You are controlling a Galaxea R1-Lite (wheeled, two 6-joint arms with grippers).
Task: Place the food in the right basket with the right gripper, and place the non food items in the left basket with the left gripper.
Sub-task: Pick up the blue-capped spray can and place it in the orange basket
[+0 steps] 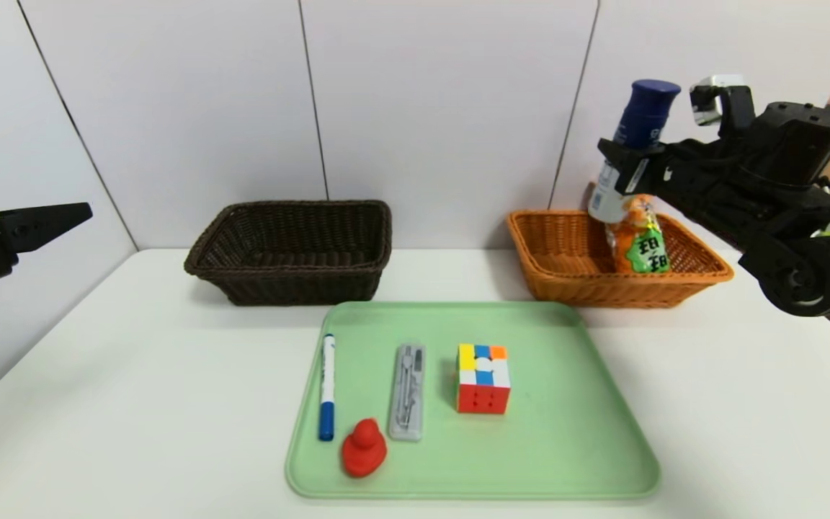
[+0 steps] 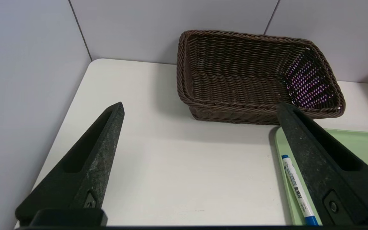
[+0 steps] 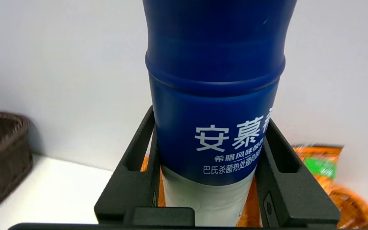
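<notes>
Head view
- Right gripper (image 1: 620,169): upper right of the frame, above the orange basket; jaws clamped on the body of the bottle.
- Bottle (image 1: 638,122): white body, dark blue cap; held upright with a slight tilt, its lower end over the orange basket.
- Orange basket (image 1: 566,277): light orange wicker, right of centre, on the white table (image 1: 98,375) against the wall.
- Snack bag (image 1: 640,241): orange with a green label; stands inside the orange basket, just below the bottle.
- Left gripper (image 1: 47,220): left edge of the frame, well apart from all objects.
- Dark brown basket (image 1: 292,285): left of centre, by the wall; no items visible inside.
- Green tray (image 1: 566,432): lower centre, in front of both baskets.
- Marker (image 1: 327,386): white and blue; lies on the left part of the tray.
- Red duck (image 1: 364,448): near the tray's front edge, between the marker and the case.
- Grey case (image 1: 407,391): slim, transparent; lies beside the marker.
- Puzzle cube (image 1: 483,378): multicoloured; tray centre, right of the case.

Left wrist view
- Left gripper (image 2: 200,108): jaws spread wide, nothing between them.
- Dark brown basket (image 2: 257,108): upper centre-right of the frame.
- Marker (image 2: 297,190): lower right, on the tray edge, partly behind one finger.

Right wrist view
- Right gripper (image 3: 208,143): both jaws press the sides of the bottle.
- Bottle (image 3: 214,95): fills the centre of the frame.
- Snack bag (image 3: 319,164): lower right, behind the gripper.
- Dark brown basket (image 3: 2,159): left edge.
</notes>
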